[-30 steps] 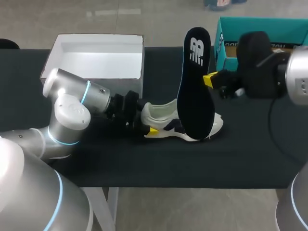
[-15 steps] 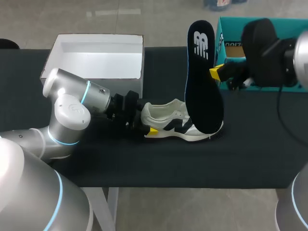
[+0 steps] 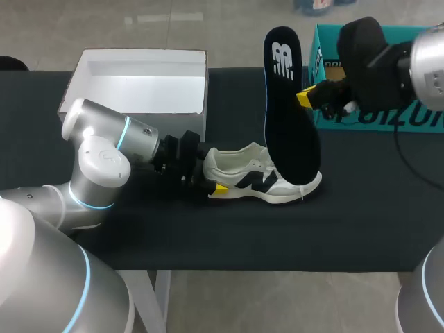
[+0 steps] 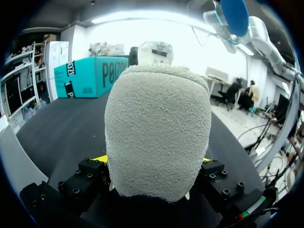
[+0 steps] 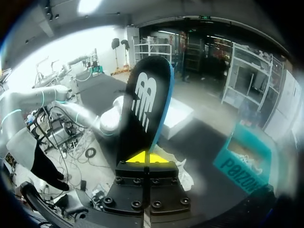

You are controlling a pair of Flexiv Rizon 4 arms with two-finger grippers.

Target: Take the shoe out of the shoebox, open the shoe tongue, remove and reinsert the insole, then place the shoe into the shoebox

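Observation:
A white shoe (image 3: 260, 182) with dark side marks lies on the black table, toe to the right. My left gripper (image 3: 210, 182) has the heel (image 4: 156, 133) between its wide-set fingers, both yellow tips against it. My right gripper (image 3: 306, 98) is shut on the edge of the dark insole (image 3: 290, 118). The insole stands almost upright above the shoe, its lower end over the toe. In the right wrist view the insole (image 5: 142, 109) rises ahead of the right gripper (image 5: 145, 159), with the shoe (image 5: 184, 175) below it.
An open white shoebox (image 3: 90, 69) stands at the back left, behind my left arm. A teal box (image 3: 378, 118) sits at the back right, behind my right gripper, and shows beyond the heel in the left wrist view (image 4: 95, 76).
My right gripper has carried the insole a little toward the back, and its lower end still hangs over the toe. The left arm and shoe have stayed put.

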